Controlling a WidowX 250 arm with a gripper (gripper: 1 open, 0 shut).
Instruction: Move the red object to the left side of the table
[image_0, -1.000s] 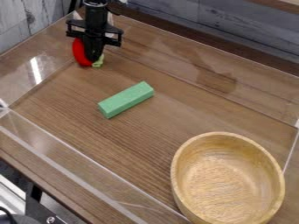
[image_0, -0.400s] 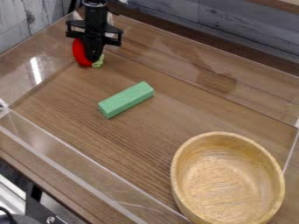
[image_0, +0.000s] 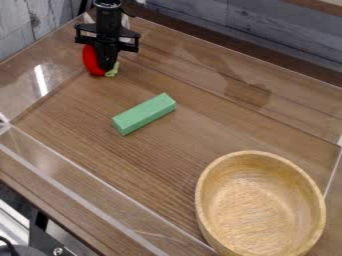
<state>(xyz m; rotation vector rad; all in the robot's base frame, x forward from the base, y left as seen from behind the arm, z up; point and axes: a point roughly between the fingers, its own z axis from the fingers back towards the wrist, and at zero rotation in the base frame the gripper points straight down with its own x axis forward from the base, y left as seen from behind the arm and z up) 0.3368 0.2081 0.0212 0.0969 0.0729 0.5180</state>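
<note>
Red and small, the strawberry-like toy (image_0: 96, 60) sits at the far left of the table (image_0: 227, 120), close to the low clear acrylic wall (image_0: 34, 85) that edges that side. Its light green leafy tip shows at the lower right of the fruit, resting on the wood. Directly over it stands the gripper (image_0: 103, 57), all black, pointing straight down; its jaws are drawn in tight and pinch the strawberry toy, which lies low against the tabletop.

Brown wood grain covers the whole surface. Near the middle of it, well apart from the gripper, lies a green rectangular block (image_0: 143, 113), flat on its long side and turned at a slant, one end toward the upper right. In the near right corner stands a round wooden bowl (image_0: 261, 205), pale inside, far larger than the toy. A second clear wall runs along the near edge of the table, in front of the bowl and block.
</note>
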